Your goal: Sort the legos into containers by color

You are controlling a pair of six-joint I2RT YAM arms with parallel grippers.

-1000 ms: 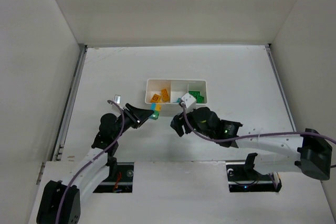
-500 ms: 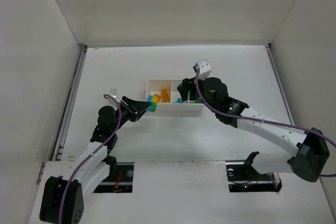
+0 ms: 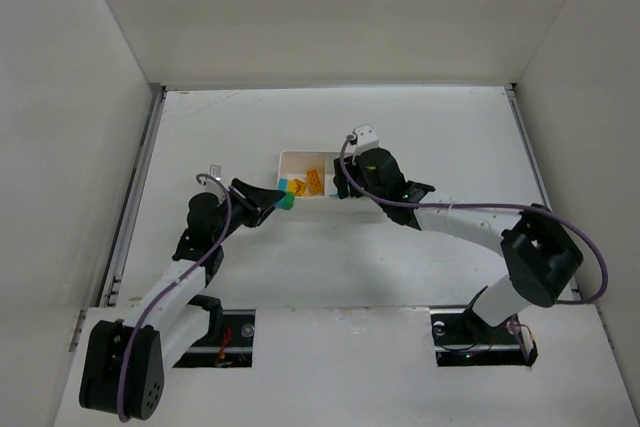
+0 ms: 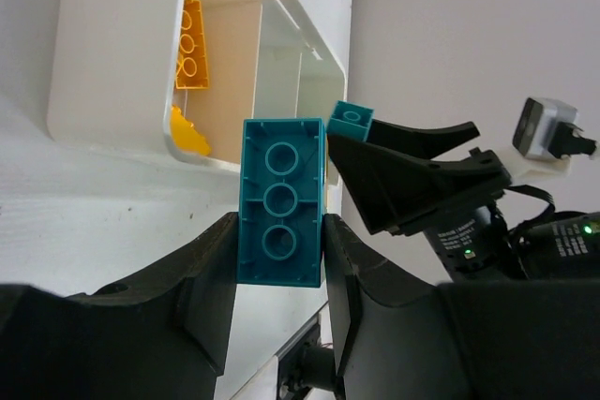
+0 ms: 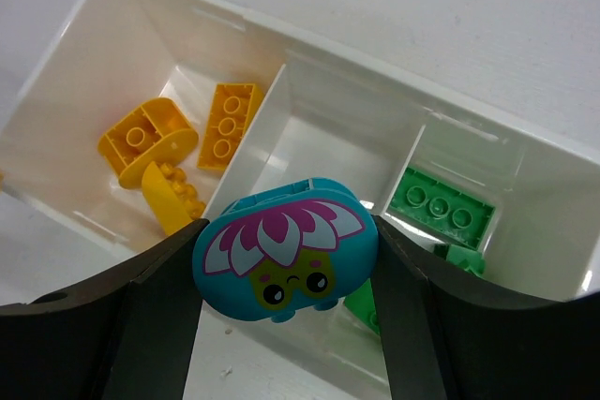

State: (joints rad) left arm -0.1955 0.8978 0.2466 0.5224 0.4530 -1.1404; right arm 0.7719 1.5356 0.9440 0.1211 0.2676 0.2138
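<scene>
- I see a teal brick (image 4: 281, 175) clamped by its long sides between the two fingers of the left gripper (image 4: 279, 236), its hollow underside turned toward the wrist camera.
- From above, the left gripper (image 3: 278, 202) holds that brick just off the near left corner of the tray (image 3: 300, 155), above the table (image 3: 450, 127).
- The right gripper (image 5: 284, 288) grasps a rounded cyan piece (image 5: 281, 241) printed with a purple flower and a small face.
- In my right wrist view the cyan piece hangs over the near part of the tray (image 5: 337, 91), roughly in line with the middle compartment and not touching it.
- The yellow-orange bricks (image 5: 230, 124) lie in the left compartment; at least three of them are visible.
- A green brick (image 5: 440, 207) lies studs down in the right compartment, with more green partly hidden behind the right finger.
- In the overhead view, the right gripper (image 3: 345, 182) covers the middle and right of the tray.
</scene>
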